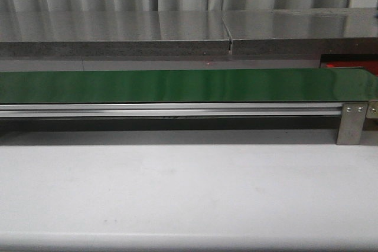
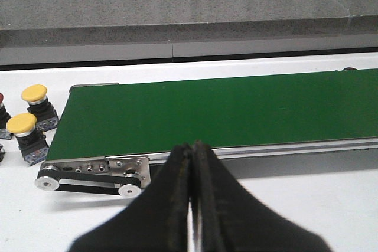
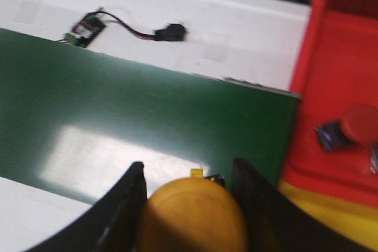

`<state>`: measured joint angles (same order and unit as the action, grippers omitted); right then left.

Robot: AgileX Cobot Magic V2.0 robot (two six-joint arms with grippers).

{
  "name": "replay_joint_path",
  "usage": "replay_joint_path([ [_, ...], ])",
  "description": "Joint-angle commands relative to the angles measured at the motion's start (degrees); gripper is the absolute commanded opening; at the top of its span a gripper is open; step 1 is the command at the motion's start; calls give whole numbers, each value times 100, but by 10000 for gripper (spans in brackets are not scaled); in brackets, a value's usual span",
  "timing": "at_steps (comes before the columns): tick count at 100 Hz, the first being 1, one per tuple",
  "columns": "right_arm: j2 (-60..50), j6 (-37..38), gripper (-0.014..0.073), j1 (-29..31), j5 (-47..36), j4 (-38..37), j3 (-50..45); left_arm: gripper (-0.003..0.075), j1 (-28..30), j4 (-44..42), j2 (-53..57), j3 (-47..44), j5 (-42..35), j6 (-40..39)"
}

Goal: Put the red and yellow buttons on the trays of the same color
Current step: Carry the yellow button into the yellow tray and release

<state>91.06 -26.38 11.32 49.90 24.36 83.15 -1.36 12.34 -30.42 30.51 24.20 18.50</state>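
Starting on the left: two yellow buttons (image 2: 29, 108) sit on the white tabletop (image 2: 331, 205) just beside the end of the green belt (image 2: 224, 113), with a sliver of a red one at the frame edge. The left pincer (image 2: 191, 169) hangs near the belt's near rail, fingers pressed together, holding nothing.

Moving right, the right pincer (image 3: 189, 205) is clamped on a yellow button (image 3: 192, 216), held over the belt's far end. The wrist picture is blurry, so the arm is probably mid-carry. Just past the belt end is the red tray (image 3: 336, 75) with a red button (image 3: 357, 125) already in it, and a yellow tray (image 3: 331, 216) edge right beside it.

So I'd say we're in the transport step. Next move needs the yellow button carried over the yellow tray, not the red one, then let go.
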Motion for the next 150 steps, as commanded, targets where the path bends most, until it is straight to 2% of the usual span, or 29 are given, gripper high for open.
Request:
replay_joint_path([
  [1, -625, 49, 155, 475, -355, 80, -396, -19, -45, 92, 0, 154, -445, -24],
  [25, -985, 49, 155, 1739, -847, 109, -1195, -19, -45, 92, 0, 154, -445, -24],
  [46, -489, 49, 155, 2372, -1211, 650, -1289, -19, -45, 92, 0, 154, -445, -24],
  [84, 727, -93, 155, 2276, -1931, 801, -1289, -19, -45, 92, 0, 154, -445, -24],
  [140, 1347, -305, 155, 2011, -2502, 876, -1289, -19, -45, 92, 0, 154, -445, -24],
  [150, 1360, -305, 179, 2011, -2549, 876, -1289, -19, -45, 92, 0, 154, -445, -24],
])
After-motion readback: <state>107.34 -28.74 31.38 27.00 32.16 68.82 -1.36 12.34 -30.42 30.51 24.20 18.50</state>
